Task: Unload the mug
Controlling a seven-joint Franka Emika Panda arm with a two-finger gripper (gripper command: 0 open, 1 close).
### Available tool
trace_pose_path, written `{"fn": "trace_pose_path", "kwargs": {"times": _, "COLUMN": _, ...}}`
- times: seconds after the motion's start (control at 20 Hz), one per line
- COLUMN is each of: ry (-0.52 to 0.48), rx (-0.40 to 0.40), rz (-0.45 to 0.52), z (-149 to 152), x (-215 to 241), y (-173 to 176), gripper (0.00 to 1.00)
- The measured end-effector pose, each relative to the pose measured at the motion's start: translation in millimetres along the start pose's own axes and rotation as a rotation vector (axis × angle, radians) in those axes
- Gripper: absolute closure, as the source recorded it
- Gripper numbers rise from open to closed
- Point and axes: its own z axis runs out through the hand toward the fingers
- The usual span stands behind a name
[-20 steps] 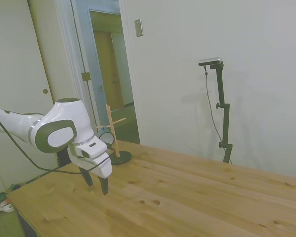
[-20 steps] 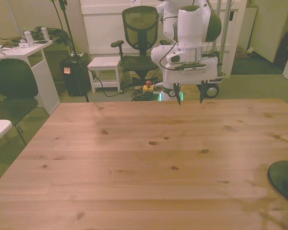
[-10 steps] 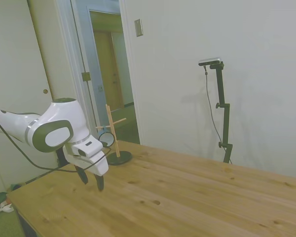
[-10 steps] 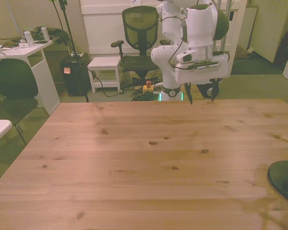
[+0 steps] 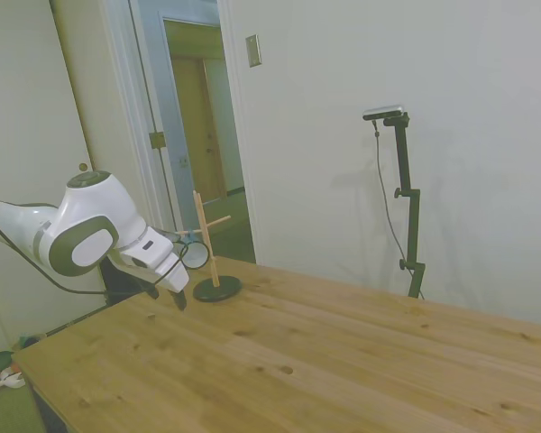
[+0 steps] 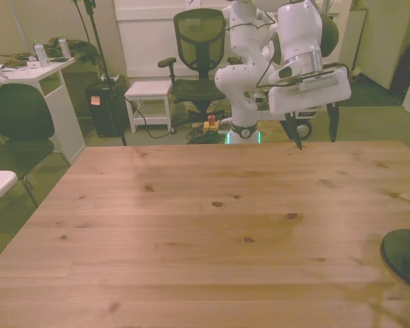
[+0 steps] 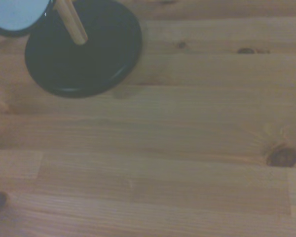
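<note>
The mug (image 5: 195, 254) hangs sideways on a peg of the wooden stand (image 5: 206, 240), its pale round face with a dark rim turned toward the arm. The stand's dark round base (image 5: 216, 289) sits near the table's far left corner in the side view. My gripper (image 5: 167, 295) hovers tilted well above the table, a short way from the base and lower than the mug, open with nothing between its fingers. In the front view the gripper (image 6: 315, 132) is over the table's far edge. The wrist view shows the mug (image 7: 16, 14), the wooden post (image 7: 72, 22) and the base (image 7: 84, 52).
The stand's base (image 6: 404, 255) shows at the front view's right edge. Behind the table stand an office chair (image 6: 199, 51), a white stool (image 6: 149, 92) and a white desk (image 6: 37, 75). An open doorway (image 5: 198, 126) lies behind the stand.
The gripper has swung toward the front view's right, closer to the stand, and tilted toward it. It has stayed open. The mug and stand have not moved.
</note>
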Motion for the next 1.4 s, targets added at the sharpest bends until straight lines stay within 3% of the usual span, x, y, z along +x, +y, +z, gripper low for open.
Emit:
{"fn": "trace_pose_path", "kwargs": {"times": 0.3, "ry": 0.016, "rx": 0.093, "rz": -0.029, "z": 11, "x": -11, "y": -28, "gripper": 0.00}}
{"fn": "trace_pose_path", "kwargs": {"times": 0.85, "ry": 0.001, "rx": 0.133, "rz": -0.016, "z": 13, "x": 11, "y": -36, "gripper": 0.00}}
{"fn": "trace_pose_path", "kwargs": {"times": 1.4, "ry": -0.004, "rx": 0.212, "rz": -0.156, "z": 46, "x": 30, "y": -85, "gripper": 0.00}}
